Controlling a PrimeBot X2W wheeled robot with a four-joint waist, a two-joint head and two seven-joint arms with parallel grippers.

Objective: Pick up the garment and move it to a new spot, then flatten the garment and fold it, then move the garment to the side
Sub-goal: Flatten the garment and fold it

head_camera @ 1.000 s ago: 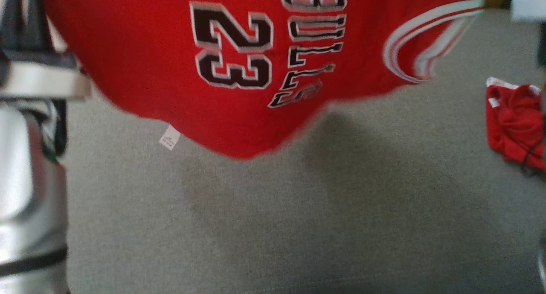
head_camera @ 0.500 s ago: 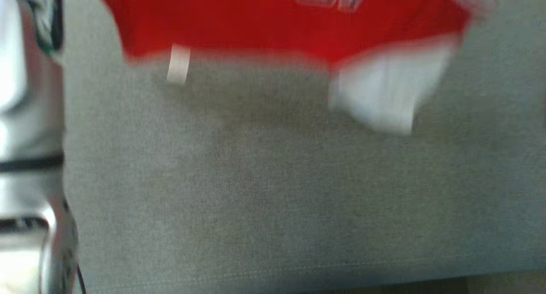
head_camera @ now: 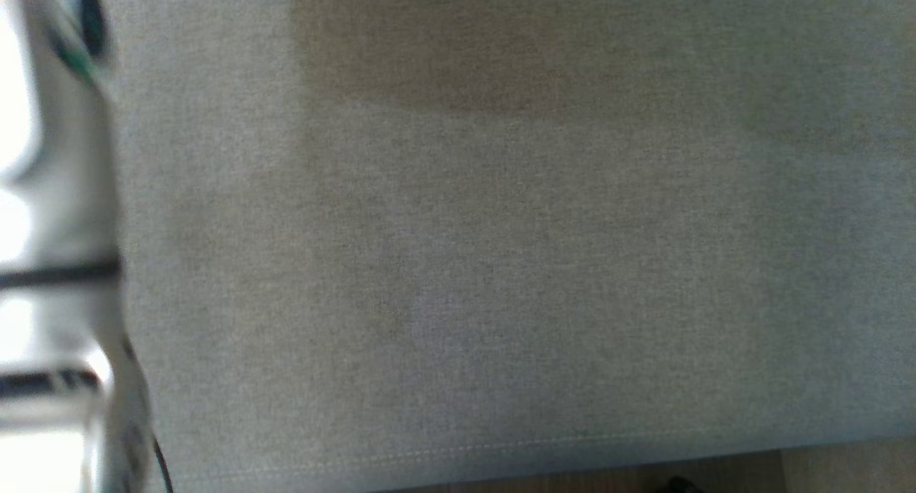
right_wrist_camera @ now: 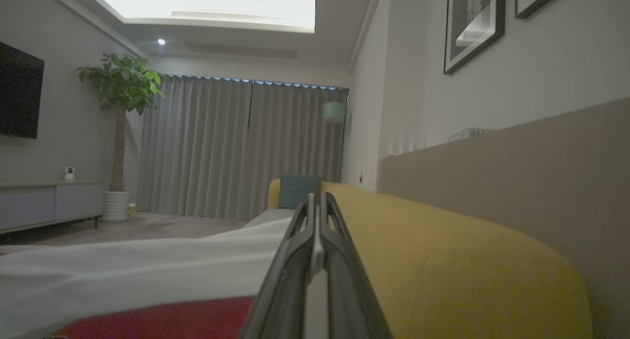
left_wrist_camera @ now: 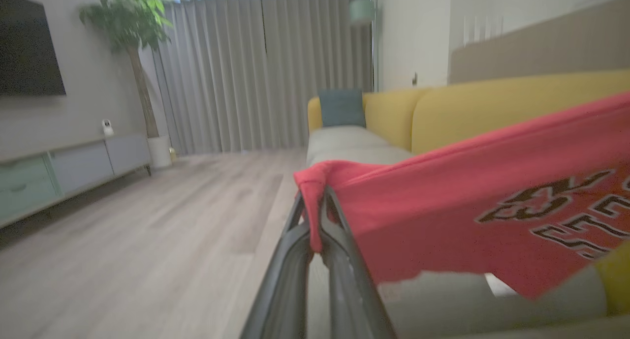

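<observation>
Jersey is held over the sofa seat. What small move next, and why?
Probably lower both arms together to lay the jersey on the seat: the left gripper pinches a corner, the right gripper looks shut on its pale edge, and it hangs stretched above the seat.

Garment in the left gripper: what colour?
Red garment, black white-edged lettering; left wrist view shows it best.
</observation>
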